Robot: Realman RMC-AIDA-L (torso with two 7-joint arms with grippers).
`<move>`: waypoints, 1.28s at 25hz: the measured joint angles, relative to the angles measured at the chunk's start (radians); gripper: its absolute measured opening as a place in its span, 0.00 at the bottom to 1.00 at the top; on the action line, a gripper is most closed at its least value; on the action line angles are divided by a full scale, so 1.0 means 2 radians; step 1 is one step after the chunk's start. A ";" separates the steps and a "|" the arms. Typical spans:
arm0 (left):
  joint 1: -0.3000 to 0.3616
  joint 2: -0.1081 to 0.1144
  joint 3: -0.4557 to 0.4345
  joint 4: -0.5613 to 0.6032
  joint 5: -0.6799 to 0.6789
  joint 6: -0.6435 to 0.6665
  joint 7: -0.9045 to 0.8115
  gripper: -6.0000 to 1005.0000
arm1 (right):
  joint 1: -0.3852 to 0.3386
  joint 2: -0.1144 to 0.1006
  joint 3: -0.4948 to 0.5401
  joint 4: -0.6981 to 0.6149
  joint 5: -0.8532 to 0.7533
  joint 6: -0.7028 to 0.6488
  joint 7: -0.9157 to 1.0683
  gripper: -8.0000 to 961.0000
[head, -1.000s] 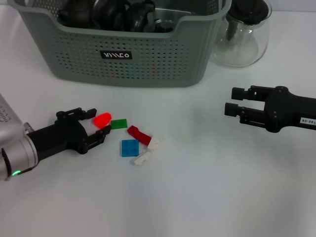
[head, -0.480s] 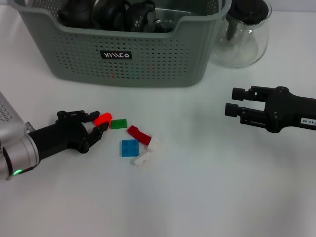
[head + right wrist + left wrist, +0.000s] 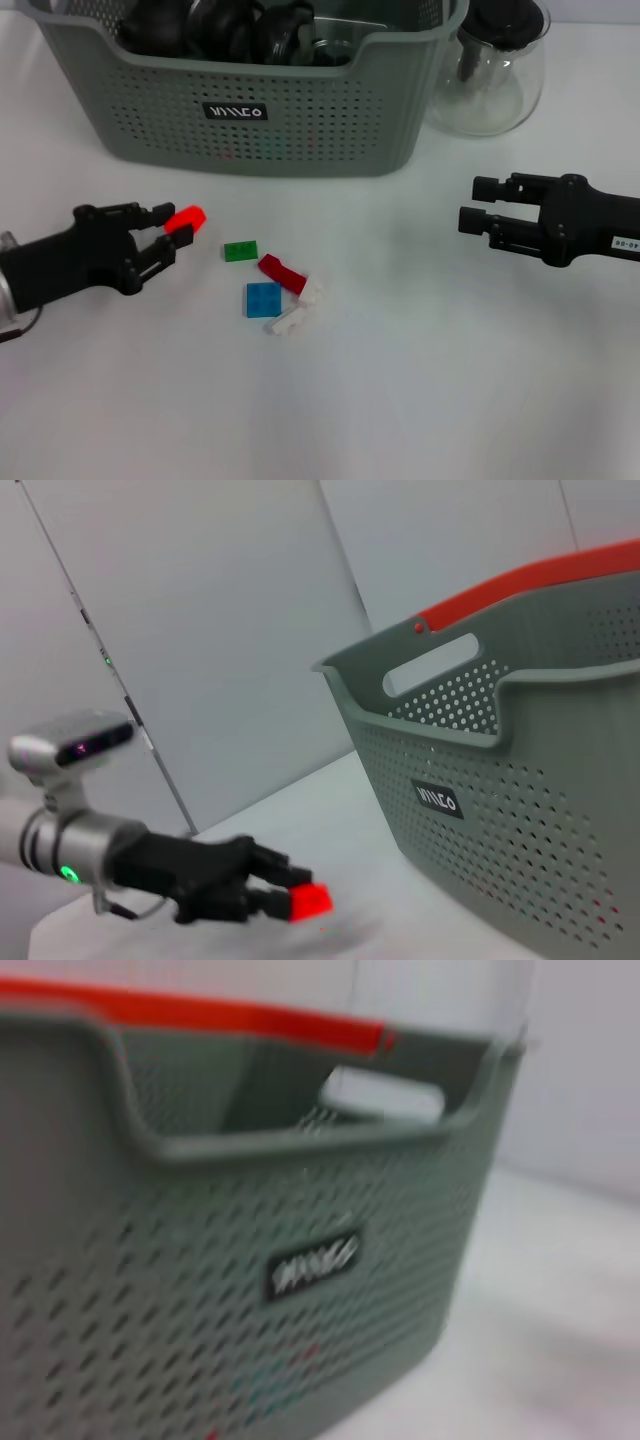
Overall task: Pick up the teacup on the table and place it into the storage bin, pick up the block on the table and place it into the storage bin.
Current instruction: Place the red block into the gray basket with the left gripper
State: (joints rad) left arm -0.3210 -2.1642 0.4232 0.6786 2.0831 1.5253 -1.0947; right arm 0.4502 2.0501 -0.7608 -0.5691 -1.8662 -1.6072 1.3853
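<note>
Gripping the red block (image 3: pixel 185 219), left end effector (image 3: pixel 160 240) closed; right end effector (image 3: pixel 478 221) apart, empty.

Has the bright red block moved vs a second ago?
Yes. The bright red block, pinched in the left end effector, has shifted toward the robot's left, away from the green block, which stayed put beside the pile.

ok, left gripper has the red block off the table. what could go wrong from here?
1. The left gripper pinches the red block only at its fingertips; it could slip out on the way up.
2. The storage bin has a tall front wall, so a low carry may hit it.
3. The bin already holds some dark items; the block may bounce out.
</note>
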 joint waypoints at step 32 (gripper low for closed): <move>-0.217 0.069 0.184 0.086 0.009 -0.169 -0.502 0.34 | 0.005 0.001 0.000 0.000 0.002 0.001 0.000 0.61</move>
State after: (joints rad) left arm -0.7542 -2.0256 0.7918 0.8508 2.1014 1.1875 -2.0990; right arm 0.4601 2.0527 -0.7609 -0.5691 -1.8626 -1.6061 1.3844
